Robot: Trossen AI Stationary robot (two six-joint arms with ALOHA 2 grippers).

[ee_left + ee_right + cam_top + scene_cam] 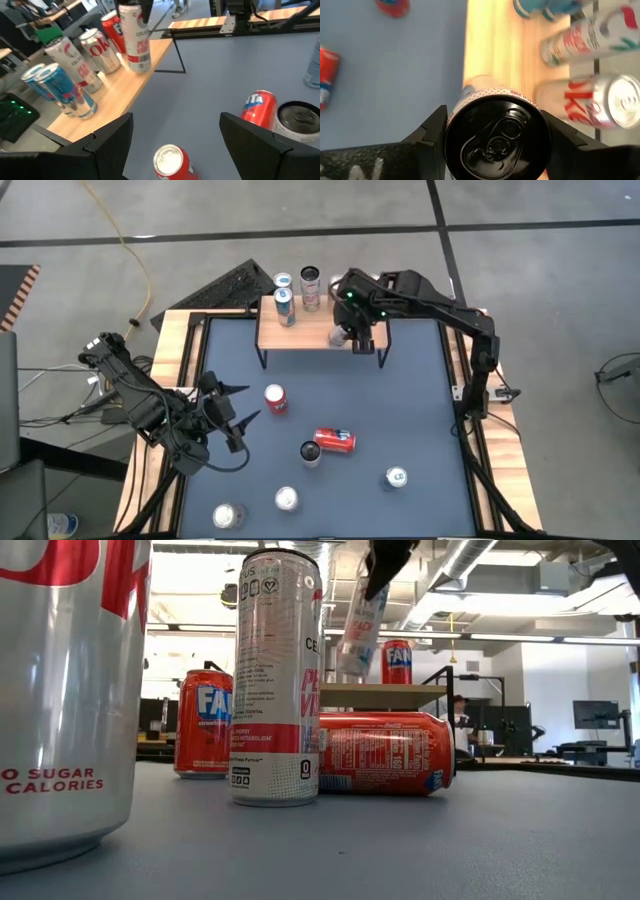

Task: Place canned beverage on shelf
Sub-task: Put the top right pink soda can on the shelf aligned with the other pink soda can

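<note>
Held can (495, 137): tall slim white can with red lettering and a black top, clamped between the right gripper (350, 330) fingers, one finger on each side. It hangs over the right part of the shelf (300, 333); in the low view it is tilted and above the wooden top, and whether its base touches the wood cannot be told.

Shelf: light wooden top on thin black legs, at the far edge of the table (420, 400). On its left part stand two blue cans (57, 90), then a slim white can (72, 60) and a silver can (97, 47) with red lettering.

Table, near side: an upright red can (275, 398) left of centre; a red can on its side (335, 440) at centre, with a black-topped upright can (311, 452) touching it; silver-topped cans (287, 498) scattered nearer.

Left gripper (232, 418): high over the left side of the table, fingers spread wide, holding nothing, well apart from the shelf.
</note>
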